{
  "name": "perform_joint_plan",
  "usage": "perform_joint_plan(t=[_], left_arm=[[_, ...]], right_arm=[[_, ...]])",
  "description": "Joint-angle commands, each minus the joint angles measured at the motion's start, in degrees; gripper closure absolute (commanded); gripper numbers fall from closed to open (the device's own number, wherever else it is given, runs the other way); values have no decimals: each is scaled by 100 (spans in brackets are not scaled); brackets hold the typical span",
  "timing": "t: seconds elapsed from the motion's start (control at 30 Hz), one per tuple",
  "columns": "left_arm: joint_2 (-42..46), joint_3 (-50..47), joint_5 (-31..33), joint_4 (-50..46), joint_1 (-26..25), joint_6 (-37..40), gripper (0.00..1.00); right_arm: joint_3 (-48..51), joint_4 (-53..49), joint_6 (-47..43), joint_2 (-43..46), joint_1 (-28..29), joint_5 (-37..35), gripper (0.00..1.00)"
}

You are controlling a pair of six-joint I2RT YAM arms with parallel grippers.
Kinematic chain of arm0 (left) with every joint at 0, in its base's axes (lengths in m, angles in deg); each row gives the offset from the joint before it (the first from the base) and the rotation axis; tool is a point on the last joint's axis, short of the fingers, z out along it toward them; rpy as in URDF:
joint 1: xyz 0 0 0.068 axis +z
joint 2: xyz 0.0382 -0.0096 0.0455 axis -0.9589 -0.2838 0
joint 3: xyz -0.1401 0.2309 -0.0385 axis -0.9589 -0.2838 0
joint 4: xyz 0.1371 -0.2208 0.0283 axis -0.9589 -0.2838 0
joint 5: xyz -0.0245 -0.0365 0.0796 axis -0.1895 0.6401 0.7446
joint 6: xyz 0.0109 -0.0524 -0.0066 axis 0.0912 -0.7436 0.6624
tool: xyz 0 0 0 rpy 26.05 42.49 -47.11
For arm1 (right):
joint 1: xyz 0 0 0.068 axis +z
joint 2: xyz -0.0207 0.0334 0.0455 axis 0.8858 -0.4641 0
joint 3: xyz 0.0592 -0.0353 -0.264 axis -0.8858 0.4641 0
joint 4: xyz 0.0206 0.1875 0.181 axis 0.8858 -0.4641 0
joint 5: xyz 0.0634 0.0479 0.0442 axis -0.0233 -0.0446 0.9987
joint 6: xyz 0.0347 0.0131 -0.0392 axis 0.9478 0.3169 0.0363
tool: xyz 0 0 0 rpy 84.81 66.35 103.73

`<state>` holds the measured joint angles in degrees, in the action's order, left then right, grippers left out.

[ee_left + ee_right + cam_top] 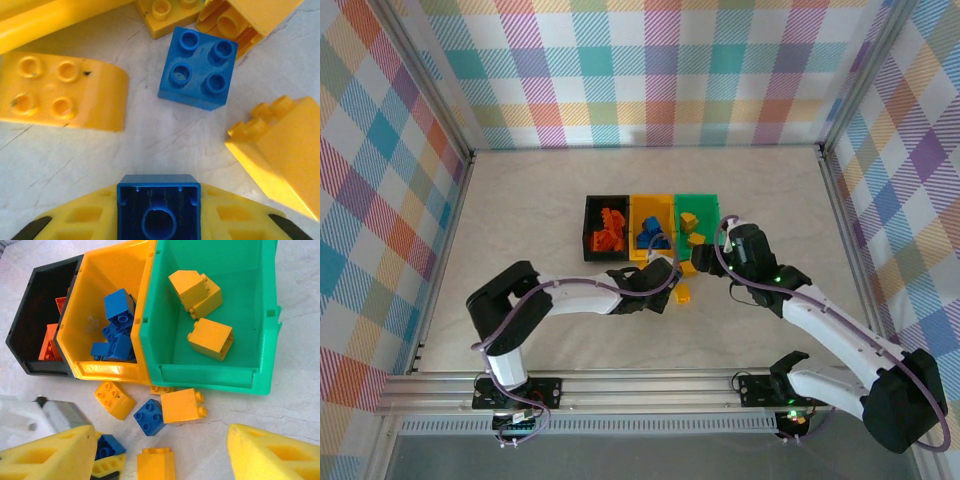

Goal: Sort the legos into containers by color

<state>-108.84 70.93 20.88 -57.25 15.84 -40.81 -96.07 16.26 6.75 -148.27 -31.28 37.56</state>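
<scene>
A blue brick (159,202) is seen clamped between the left fingers (80,220) in the left wrist view, loose bricks (197,67) crowded ahead. From the right wrist, the right fingers (270,455) are held apart before the bins (110,371), sorted bricks (210,337) inside. Bare worktop (300,390) is shown beyond the green bin's (215,377) outer edge.

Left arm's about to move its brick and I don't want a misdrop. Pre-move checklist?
1. Grip: left jaws shut on blue brick: ok.
2. Target: yellow-orange bin holds blue bricks, room left: ok.
3. Other side: right jaws open, empty: ok.
4. Path: right arm clear of the route: cannot tell.
5. Blues off table: not ok, loose blue brick lies there.
</scene>
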Motion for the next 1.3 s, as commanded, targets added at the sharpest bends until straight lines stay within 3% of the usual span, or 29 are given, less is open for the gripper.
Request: perform_joint_plan(t=[0.0, 0.13, 0.3, 0.47, 0.77, 0.83, 0.9, 0.97, 1.27], left_arm=[[1056, -166, 58, -279, -17, -249, 68], [1978, -97, 248, -839, 184, -343, 68], [2420, 175, -99, -1091, 864, -293, 67], [1302, 1066, -654, -953, 1349, -185, 68], [-700, 2703, -310, -1172, 1672, -334, 69], [-909, 2910, -403, -1214, 1681, -377, 60], [-1010, 3035, -508, -1218, 1677, -441, 41], [-927, 3026, -597, -1115, 1672, -548, 28], [561, 2230, -986, -487, 1424, -868, 0]], right_arm=[[108, 22, 84, 169, -46, 58, 30], [184, -14, 86, 306, -74, 27, 30], [218, -45, 99, 403, -118, 29, 30], [219, 12, 148, 341, -144, 72, 30], [216, -92, 157, 336, -154, 119, 30], [221, -108, 147, 342, -154, 141, 30], [234, -100, 135, 329, -154, 195, 29], [243, -89, 122, 287, -153, 270, 28], [330, 108, 0, -632, 127, 883, 28]])
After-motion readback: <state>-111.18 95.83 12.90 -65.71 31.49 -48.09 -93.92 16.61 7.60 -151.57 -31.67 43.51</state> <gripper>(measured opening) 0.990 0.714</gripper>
